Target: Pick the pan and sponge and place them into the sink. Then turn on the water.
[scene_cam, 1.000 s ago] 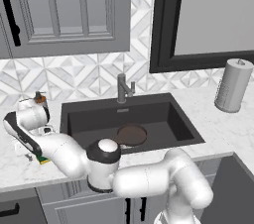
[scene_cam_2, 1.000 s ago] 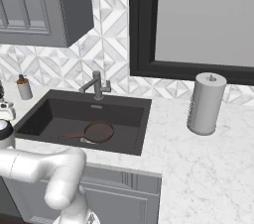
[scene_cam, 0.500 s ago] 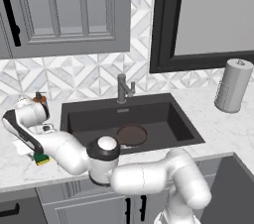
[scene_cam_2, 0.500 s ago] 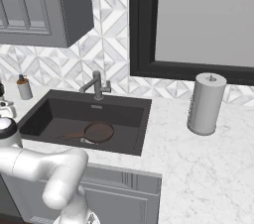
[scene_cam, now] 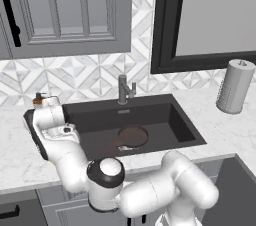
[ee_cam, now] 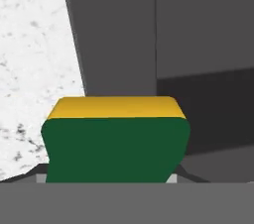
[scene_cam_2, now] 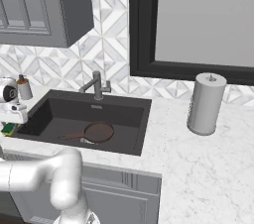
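We see the sponge (ee_cam: 114, 141) as deep green on its broad face with a yellow band along one edge. The sink (scene_cam: 165, 120) is dark grey, and the pan (scene_cam_2: 98, 131) lying in it is dark brown with a thin brown handle. The table (scene_cam_2: 198, 163) is white marble with faint grey veins. Behind it the wall tiles (scene_cam: 90, 75) carry a white and grey diamond pattern. The cabinet (scene_cam: 70, 10) is mid grey, the faucet (scene_cam: 124, 89) dark grey, the paper roll (scene_cam_2: 204, 103) pale grey. The small bottle (scene_cam_2: 23, 86) looks brown-capped, though it is too small for us to be sure.
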